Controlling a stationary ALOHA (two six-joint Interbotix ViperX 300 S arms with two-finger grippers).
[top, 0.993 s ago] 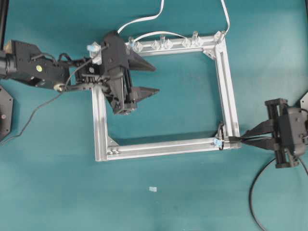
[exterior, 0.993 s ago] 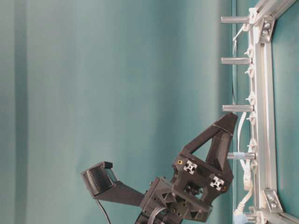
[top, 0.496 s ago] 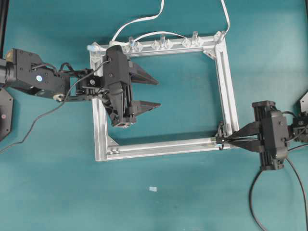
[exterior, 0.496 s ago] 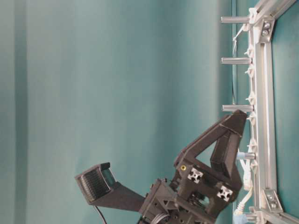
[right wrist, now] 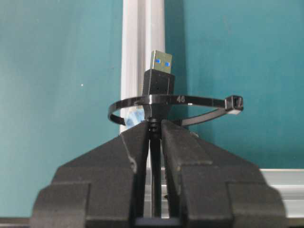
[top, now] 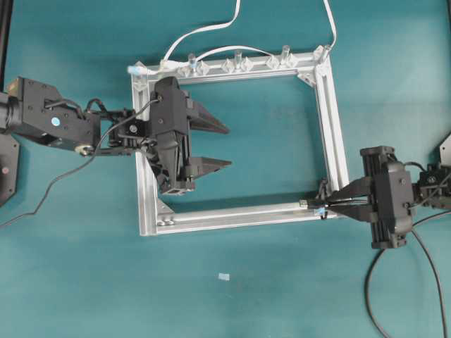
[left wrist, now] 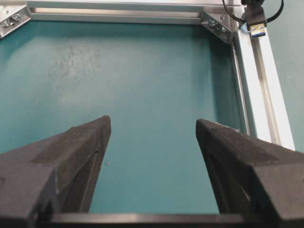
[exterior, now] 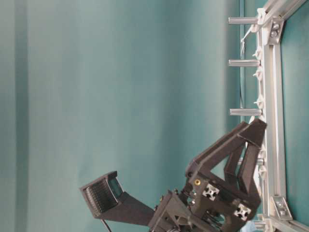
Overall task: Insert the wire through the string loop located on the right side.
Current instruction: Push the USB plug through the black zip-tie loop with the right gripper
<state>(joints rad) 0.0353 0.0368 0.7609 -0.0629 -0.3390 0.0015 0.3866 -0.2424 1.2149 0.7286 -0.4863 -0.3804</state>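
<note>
My right gripper (right wrist: 155, 124) is shut on the wire just behind its small dark plug (right wrist: 159, 78). The plug's metal tip pokes out through the thin dark string loop (right wrist: 190, 100), which circles the plug body and has a blue-white tag at its base. From overhead, the right gripper (top: 330, 205) sits at the silver frame's bottom right corner, and the plug (top: 305, 203) lies over the bottom rail just past the loop (top: 323, 189). My left gripper (top: 228, 146) hangs open and empty inside the frame's left side. The left wrist view shows the plug (left wrist: 256, 21) far off.
The square silver frame (top: 331, 127) lies mid-table, with clear clips (top: 236, 65) on its top rail and white cables (top: 204, 32) running off the back. A black cable (top: 370, 296) trails below the right arm. A small white scrap (top: 224, 277) lies in front.
My right gripper has slid left with the plug, carrying it along the bottom rail into the loop. The left gripper has shifted slightly toward the front and lower, still open.
</note>
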